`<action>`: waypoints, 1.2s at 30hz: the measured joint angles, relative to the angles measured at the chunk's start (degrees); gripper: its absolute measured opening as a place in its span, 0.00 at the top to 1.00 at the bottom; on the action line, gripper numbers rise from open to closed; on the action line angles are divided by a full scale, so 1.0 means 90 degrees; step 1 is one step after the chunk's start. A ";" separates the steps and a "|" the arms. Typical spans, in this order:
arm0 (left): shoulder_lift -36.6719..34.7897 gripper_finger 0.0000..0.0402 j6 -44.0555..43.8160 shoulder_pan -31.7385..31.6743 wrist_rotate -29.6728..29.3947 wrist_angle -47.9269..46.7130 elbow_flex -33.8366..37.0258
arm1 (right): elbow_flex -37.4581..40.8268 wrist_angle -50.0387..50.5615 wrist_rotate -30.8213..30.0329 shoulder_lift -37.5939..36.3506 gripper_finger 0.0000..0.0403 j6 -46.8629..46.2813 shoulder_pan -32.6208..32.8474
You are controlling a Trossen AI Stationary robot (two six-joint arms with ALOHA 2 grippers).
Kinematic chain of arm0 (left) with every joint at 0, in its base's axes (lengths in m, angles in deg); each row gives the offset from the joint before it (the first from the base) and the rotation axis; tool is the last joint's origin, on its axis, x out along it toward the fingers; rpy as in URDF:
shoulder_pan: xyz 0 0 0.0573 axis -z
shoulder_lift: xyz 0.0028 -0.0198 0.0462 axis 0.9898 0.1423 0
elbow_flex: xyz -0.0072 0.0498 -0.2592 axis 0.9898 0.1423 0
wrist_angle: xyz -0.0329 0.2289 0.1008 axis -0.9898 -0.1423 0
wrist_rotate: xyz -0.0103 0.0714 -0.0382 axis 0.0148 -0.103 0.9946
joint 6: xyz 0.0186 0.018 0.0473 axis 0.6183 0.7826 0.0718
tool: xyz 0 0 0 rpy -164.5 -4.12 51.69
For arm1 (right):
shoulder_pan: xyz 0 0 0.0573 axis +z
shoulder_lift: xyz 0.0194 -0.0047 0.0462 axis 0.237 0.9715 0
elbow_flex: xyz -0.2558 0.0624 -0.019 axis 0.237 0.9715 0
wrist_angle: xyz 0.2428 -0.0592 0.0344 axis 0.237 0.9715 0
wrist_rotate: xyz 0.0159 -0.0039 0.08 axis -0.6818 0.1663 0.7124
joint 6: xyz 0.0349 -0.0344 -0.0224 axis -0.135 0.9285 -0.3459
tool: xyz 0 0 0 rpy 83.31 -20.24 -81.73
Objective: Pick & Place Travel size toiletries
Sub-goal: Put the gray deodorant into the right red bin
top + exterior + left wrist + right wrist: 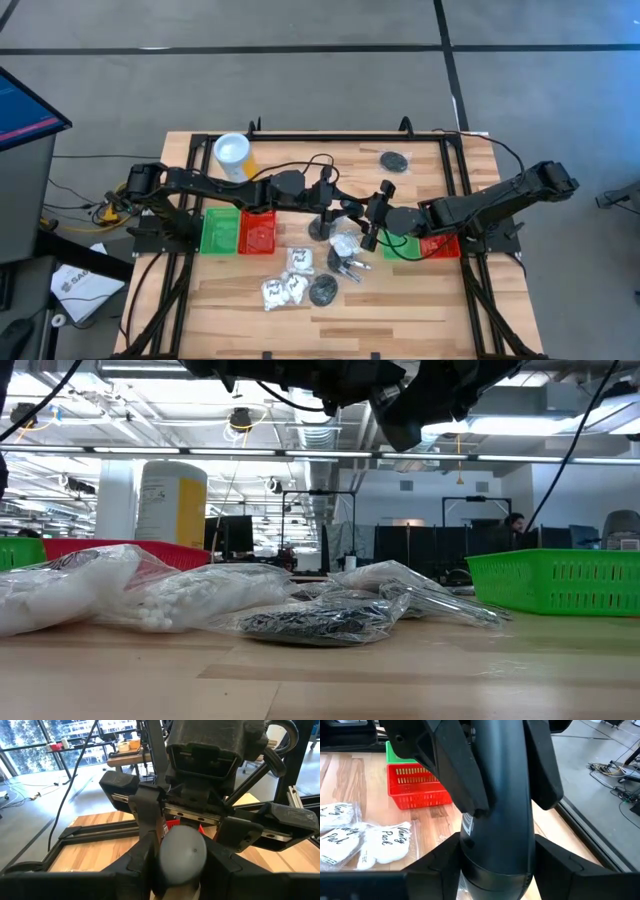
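A dark grey tube (497,795) with a rounded end (182,852) is held above the table's middle between my two grippers. My left gripper (332,213) is shut on one end and my right gripper (372,220) on the other, the two facing each other. Below them lie white sachets with dark print (298,262), a black disc (322,291), clear bags (345,244) and small silvery tubes (350,268). Another black disc (394,160) lies near the far edge. In the low view, the bags (320,610) rest flat on the wood. My left gripper pinches the tube's rounded end (165,865) between its two fingers, coming level from the table's left, fingers along the tube. The tube is lifted clear of the table. My right gripper pinches the tube's other end (470,865) between its two fingers, coming level from the table's right, fingers along the tube.
A yellow cylinder with a white top (232,155) stands at the far left. A green tray (220,230) and a red tray (258,232) sit under the left arm. Another green and red pair (405,250) sits under the right arm. Bare wood lies along the near edge.
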State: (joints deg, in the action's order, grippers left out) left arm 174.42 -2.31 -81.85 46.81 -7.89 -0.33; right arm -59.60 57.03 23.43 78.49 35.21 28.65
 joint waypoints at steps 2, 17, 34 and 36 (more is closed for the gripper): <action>0.0000 0.73 -0.0002 0.0000 -0.0005 -0.0005 0.0000 | 0.0000 0.0000 -0.0003 0.0000 0.54 0.0000 0.0000; -0.0074 0.56 -0.0022 0.0010 -0.0557 -0.0196 0.0001 | -0.0013 0.0607 -0.0235 -0.0341 0.54 -0.0525 0.0006; -0.0505 0.56 -0.0232 0.0010 -0.0877 -0.0750 0.0485 | -0.0007 0.5223 -0.0371 -0.1383 0.54 -0.5016 0.0922; -0.0503 0.56 -0.0248 0.0010 -0.0886 -0.0762 0.0563 | -0.0007 0.5747 -0.0281 -0.1409 0.54 -0.5622 0.1114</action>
State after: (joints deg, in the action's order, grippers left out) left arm 169.90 -4.54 -81.76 38.83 -14.74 4.73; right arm -59.67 108.76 20.90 65.81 -15.39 38.67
